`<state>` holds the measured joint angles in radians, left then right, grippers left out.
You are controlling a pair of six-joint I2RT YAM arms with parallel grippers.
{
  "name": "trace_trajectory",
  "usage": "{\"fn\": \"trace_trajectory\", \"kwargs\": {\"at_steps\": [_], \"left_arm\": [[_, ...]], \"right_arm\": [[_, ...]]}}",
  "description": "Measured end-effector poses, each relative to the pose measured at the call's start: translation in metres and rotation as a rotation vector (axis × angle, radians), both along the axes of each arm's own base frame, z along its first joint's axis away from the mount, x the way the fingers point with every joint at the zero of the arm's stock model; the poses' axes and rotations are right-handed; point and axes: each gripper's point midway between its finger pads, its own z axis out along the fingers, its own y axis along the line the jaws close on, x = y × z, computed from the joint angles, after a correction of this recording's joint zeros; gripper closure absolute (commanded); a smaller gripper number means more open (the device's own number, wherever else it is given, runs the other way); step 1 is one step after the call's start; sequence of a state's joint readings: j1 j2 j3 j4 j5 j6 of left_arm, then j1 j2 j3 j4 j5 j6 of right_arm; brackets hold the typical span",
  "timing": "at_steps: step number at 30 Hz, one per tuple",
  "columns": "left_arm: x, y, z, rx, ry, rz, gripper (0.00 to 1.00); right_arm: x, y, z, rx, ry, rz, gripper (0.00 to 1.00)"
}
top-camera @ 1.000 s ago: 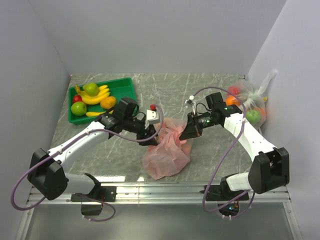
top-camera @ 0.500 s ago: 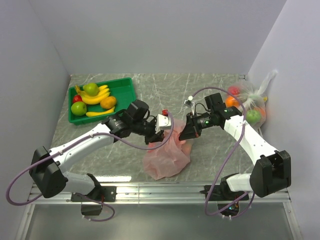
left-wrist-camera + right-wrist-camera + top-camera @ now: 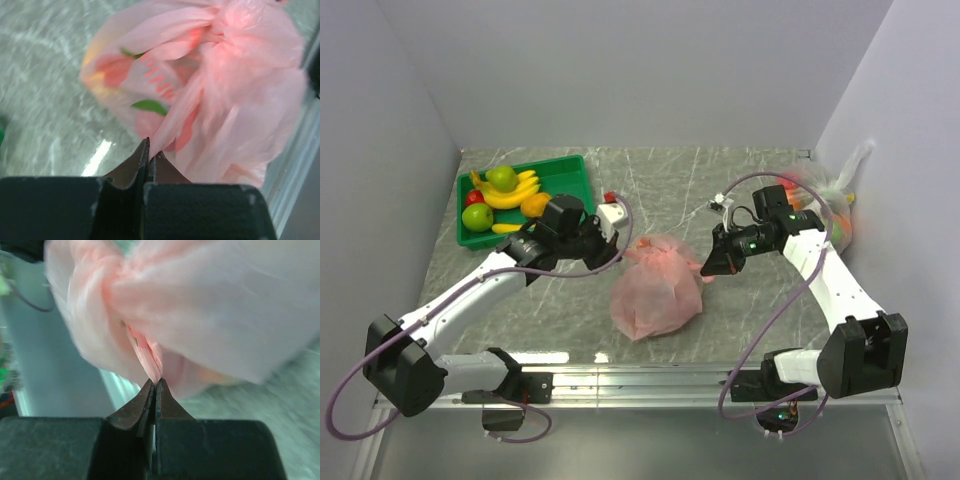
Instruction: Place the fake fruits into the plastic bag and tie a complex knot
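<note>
green tray (image 3: 568, 178): on the counter (image 3: 720, 180), well to the left of the plastic bag and farther back.
fake fruits (image 3: 503, 180): green, yellow, orange and red pieces lie in the tray. Blurred orange, yellow and green shapes show through the bag's film in the left wrist view.
left claw (image 3: 148, 151): at the bag's upper left edge, fingertips pressed together on a fold of pink film.
plastic bag (image 3: 655, 290): a rounded pink bundle resting on the counter between the two claws, its top gathered.
knot (image 3: 655, 248): a bunched twist of pink film at the bag's top; how tight it is cannot be told.
right claw (image 3: 155, 386): at the bag's upper right edge, fingertips closed on a thin pink strand that runs from the twist.
clear bag (image 3: 828, 200): well to the right of the plastic bag, against the right wall, with coloured fruit inside.
</note>
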<state>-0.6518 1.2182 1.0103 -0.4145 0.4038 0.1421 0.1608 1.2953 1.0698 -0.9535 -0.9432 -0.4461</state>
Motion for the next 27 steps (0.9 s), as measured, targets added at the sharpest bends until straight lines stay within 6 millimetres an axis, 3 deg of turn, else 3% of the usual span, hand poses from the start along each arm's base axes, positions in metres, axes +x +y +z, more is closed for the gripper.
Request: {"fn": "trace_trajectory", "kwargs": {"at_steps": [2,5,11,18,27], "left_arm": [[0.011,0.013,-0.004,0.002,0.021,0.070,1.00],[0.020,0.037,-0.024,0.025,0.070,0.149,1.00],[0.016,0.073,-0.070,0.083,0.151,0.218,1.00],[0.023,0.083,-0.076,0.099,0.116,0.181,1.00],[0.020,0.099,-0.106,0.147,0.129,0.136,1.00]], "right_arm": [[0.004,-0.008,-0.003,-0.040,-0.044,-0.005,1.00],[0.013,-0.021,-0.007,-0.097,-0.119,-0.022,1.00],[0.020,-0.053,-0.036,-0.190,-0.161,-0.073,1.00],[0.020,-0.071,-0.062,-0.214,-0.162,-0.096,1.00],[0.017,-0.075,-0.088,-0.203,-0.139,-0.078,1.00]]}}
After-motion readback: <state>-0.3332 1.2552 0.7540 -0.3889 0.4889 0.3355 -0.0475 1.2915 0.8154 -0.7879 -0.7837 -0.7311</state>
